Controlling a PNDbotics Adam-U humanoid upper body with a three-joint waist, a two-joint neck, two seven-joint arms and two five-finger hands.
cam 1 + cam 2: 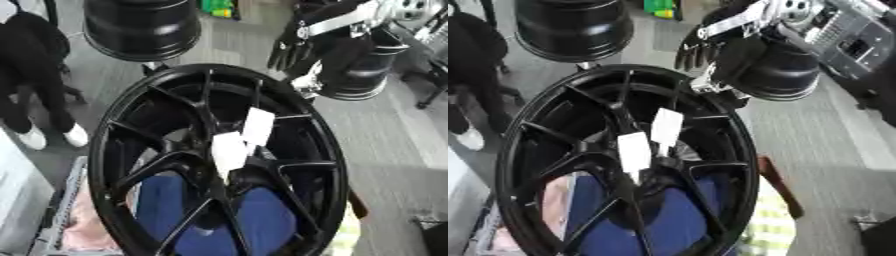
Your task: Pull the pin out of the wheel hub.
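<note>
Across the middle of both views stands one large black wheel hub, tilted, its thin spokes running from the rim to the centre. At that centre sit two white tags, one just above and to the right of the other, overlapping near the hub's middle; whether they hang from the pin cannot be told, and the pin itself does not show clearly. Behind the spokes lies something blue, with a pink patch at the lower left. Two more black wheels stand on the grey floor beyond — one at the upper left, one at the upper right, partly hidden by the robot's arm. From the upper right comes the right hand, black, fingers straight and hanging down, apart and holding nothing, just above the hub's upper rim and not touching it. No left hand shows. A person's dark legs and white shoes stand at the left edge.
</note>
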